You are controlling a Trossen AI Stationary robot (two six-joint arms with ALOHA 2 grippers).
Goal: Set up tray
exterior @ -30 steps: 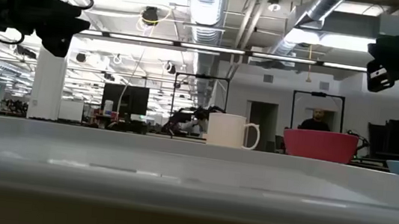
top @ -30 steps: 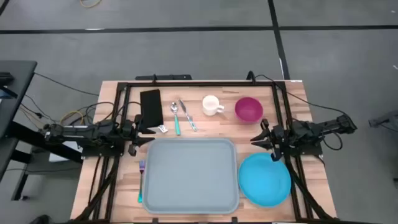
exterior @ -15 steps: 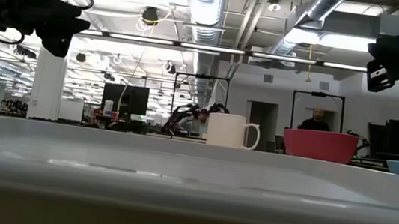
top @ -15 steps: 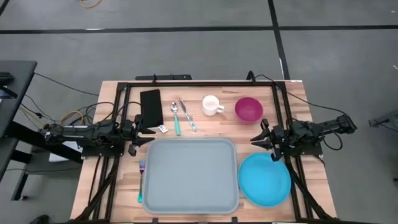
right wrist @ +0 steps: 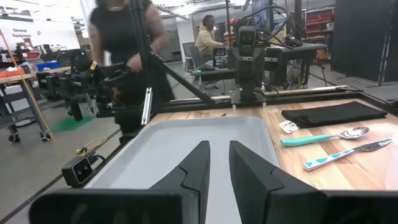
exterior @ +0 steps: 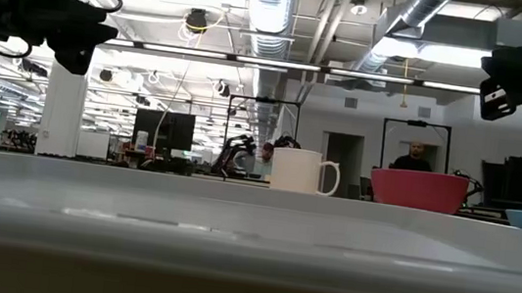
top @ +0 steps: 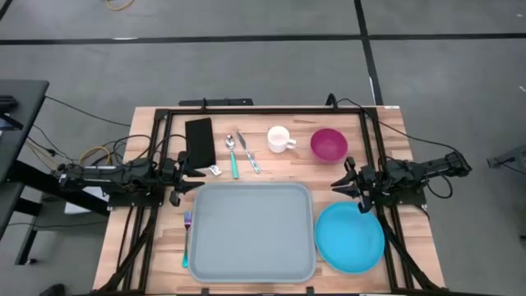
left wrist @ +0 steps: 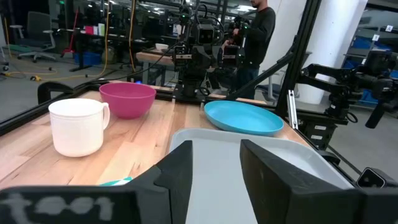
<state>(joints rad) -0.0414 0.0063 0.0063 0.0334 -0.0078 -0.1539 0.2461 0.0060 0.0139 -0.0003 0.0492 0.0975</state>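
The light grey-blue tray (top: 251, 232) lies flat on the table's near middle. Left of it lies a fork (top: 186, 238); right of it sits a round blue plate (top: 350, 237). Along the far side are a black napkin (top: 200, 141), a spoon (top: 233, 154), a knife (top: 248, 153), a white mug (top: 280, 139) and a pink bowl (top: 329, 145). My left gripper (top: 182, 174) hovers by the tray's far left corner, open and pointing right. My right gripper (top: 345, 181) hovers above the plate's far edge, pointing left, with a narrow gap between its fingers.
A small white packet (top: 214, 170) lies between the napkin and the tray. A black frame (top: 263, 109) runs around the wooden table top. Bare wood shows between the tray and the far row of items. People stand in the room beyond the table.
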